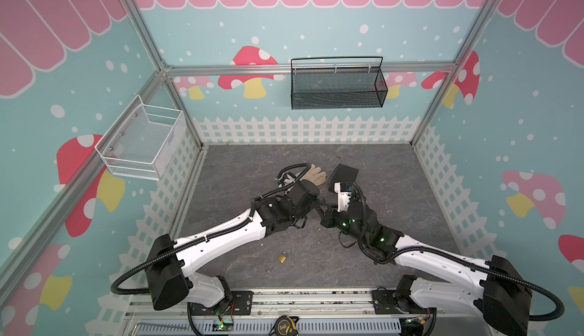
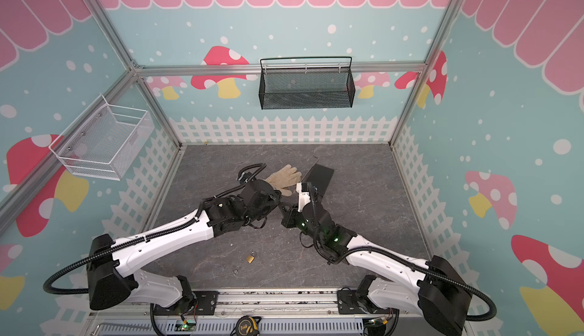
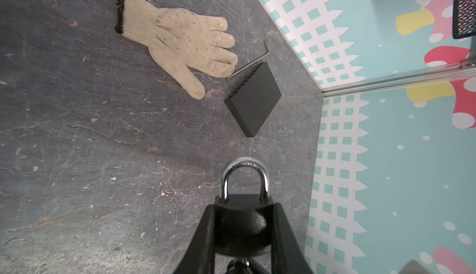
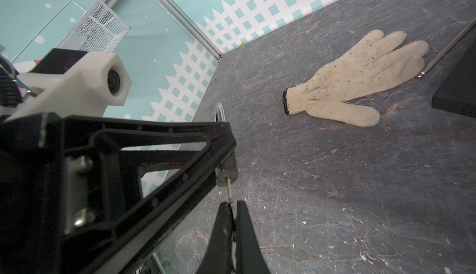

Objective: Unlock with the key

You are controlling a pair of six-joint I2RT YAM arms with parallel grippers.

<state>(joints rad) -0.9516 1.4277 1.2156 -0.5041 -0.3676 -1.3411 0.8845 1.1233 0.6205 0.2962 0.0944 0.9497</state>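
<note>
The black padlock [image 3: 242,226] hangs above the desk [image 3: 103,156] near the middle of the cell. Its body is clamped in the left end effector [image 3: 244,208], and its chrome shackle [image 3: 244,177] points forward and is seated in the body, so it looks locked. The right end effector [image 4: 232,204] is pinched together on the key [image 4: 228,189], whose thin blade reaches the underside of the lock; how deep it sits in the keyway I cannot tell. The padlock is probably heavy for its size, rigid and smooth, so its flat sides are the place to grip, leaving shackle and keyway free. The key is light, stiff and thin, best held by its bow, and it may twist between the pads when turned. A small brass padlock [image 1: 282,258] lies on the desk nearer the arm bases, well apart. The white wire basket [image 1: 136,157] on the side wall and the black mesh basket [image 1: 338,100] on the back wall both look empty
</note>
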